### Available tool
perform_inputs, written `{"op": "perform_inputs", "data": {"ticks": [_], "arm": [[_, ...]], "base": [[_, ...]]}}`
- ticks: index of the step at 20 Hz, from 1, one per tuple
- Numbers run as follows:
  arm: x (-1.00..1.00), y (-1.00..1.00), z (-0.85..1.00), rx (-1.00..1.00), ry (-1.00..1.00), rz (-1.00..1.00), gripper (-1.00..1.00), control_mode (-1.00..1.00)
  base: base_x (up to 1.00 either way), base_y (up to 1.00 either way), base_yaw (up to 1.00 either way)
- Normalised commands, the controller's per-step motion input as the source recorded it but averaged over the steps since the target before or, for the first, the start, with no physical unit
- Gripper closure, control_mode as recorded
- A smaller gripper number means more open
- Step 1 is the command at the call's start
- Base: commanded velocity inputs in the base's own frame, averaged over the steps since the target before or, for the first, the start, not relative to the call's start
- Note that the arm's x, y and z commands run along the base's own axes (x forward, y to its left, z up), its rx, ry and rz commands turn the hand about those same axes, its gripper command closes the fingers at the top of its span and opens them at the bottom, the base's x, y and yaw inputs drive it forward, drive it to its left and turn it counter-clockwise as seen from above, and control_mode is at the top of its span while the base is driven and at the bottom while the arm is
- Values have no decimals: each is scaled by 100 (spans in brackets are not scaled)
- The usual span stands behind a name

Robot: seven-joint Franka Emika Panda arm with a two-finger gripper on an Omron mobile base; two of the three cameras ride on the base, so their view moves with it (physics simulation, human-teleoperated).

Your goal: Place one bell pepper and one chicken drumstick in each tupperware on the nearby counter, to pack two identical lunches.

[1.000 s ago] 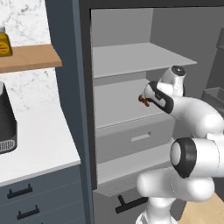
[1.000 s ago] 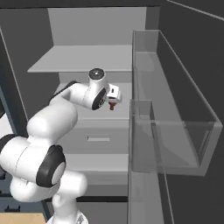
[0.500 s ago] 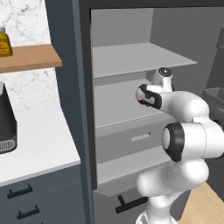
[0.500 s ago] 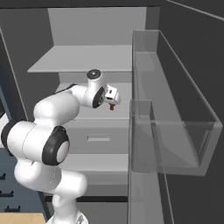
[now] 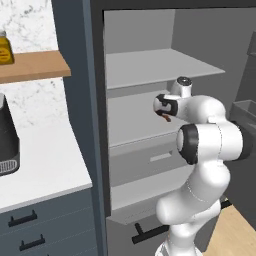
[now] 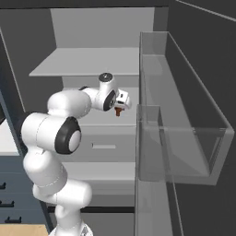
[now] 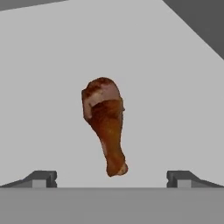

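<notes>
With its fingers spread wide, the gripper point(image 7: 112, 178) hovers over a chicken drumstick point(image 7: 105, 124) lying mid-frame on a grey fridge shelf point(image 7: 175, 87), so the pick-up looks imminent: next, descend, straddle the meat and close.

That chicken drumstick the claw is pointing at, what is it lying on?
The chicken drumstick lies on a bare grey shelf inside the open fridge, with the open claw in front of it. The part of the shelf right beneath the drumstick is covered.
</notes>
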Motion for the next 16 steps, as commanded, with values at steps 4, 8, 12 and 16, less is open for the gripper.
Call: {"op": "perform_inputs", "data": {"ticks": [4, 8, 12, 16], "arm": [[25, 0, -23, 0, 5, 0, -100, -100], [27, 0, -12, 0, 2, 0, -100, -100], [31, 0, -6, 0, 0, 0, -100, -100], [29, 0, -12, 0, 0, 0, -100, -100]], "base": [[0, 0, 0], [0, 0, 0], [0, 0, 0], [0, 0, 0]]}}
